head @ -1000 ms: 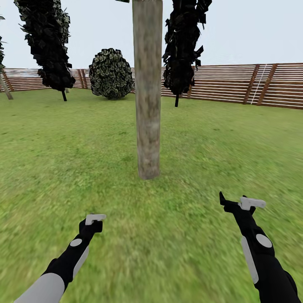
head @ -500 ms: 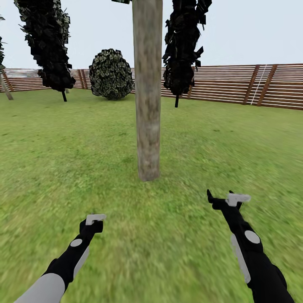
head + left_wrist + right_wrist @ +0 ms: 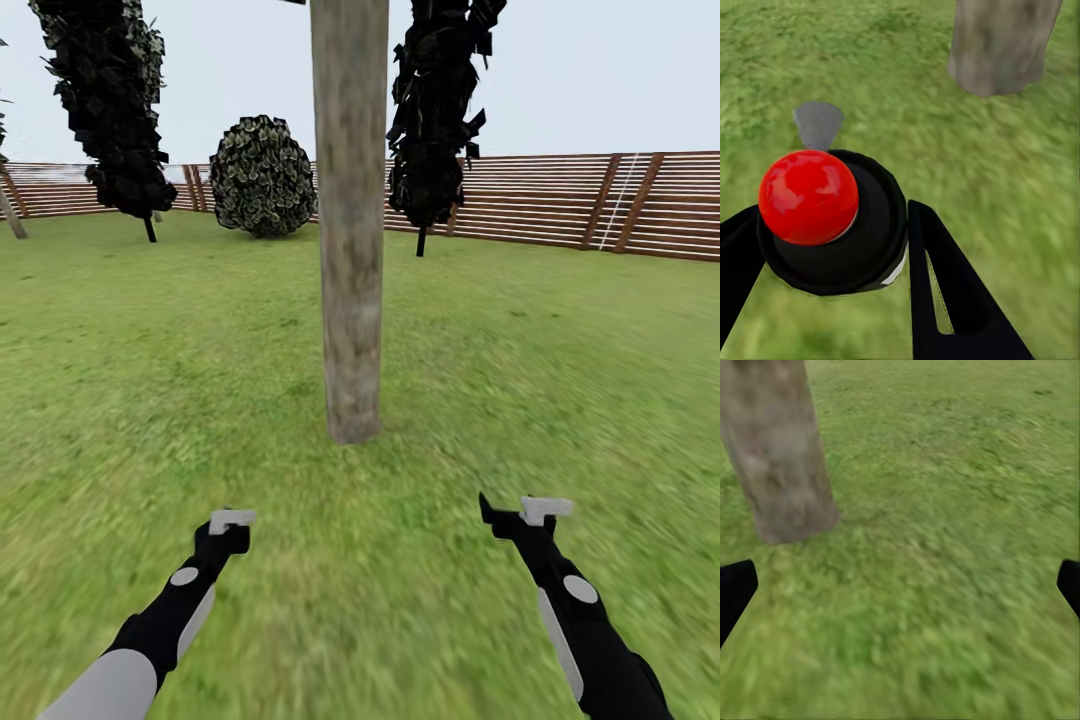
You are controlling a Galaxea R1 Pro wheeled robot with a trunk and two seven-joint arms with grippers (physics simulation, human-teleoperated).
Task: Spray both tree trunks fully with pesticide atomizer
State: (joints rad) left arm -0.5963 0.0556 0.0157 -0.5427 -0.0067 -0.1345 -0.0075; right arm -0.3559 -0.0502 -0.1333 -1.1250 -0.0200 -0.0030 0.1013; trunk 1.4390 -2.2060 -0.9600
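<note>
A tree trunk [image 3: 350, 220], thick, pale and mottled, rises from the grass floor [image 3: 420, 600] straight ahead of both arms. My left gripper [image 3: 230, 525] is shut on the pesticide atomizer [image 3: 810, 195], a black cylinder with a red cap held between the black fingers [image 3: 945, 277]. The trunk's base [image 3: 1001, 45] lies a short way past it. My right gripper [image 3: 520, 508] hangs open and empty over the grass, to the right of the trunk's base [image 3: 784, 472]. No pesticide shows on the bark. A second pale trunk [image 3: 12, 210] leans at the far left edge.
Two all-black trees [image 3: 115, 110] [image 3: 435, 110] and a round bush [image 3: 263, 175] stand behind the trunk. A brown slat fence [image 3: 600, 200] closes the lawn at the back. Open grass spreads on both sides of the trunk.
My right arm has swung left and come lower in the head view, nearer the trunk's side. The view has shifted slightly, with the trunk's base now lower. The left gripper still holds the atomizer.
</note>
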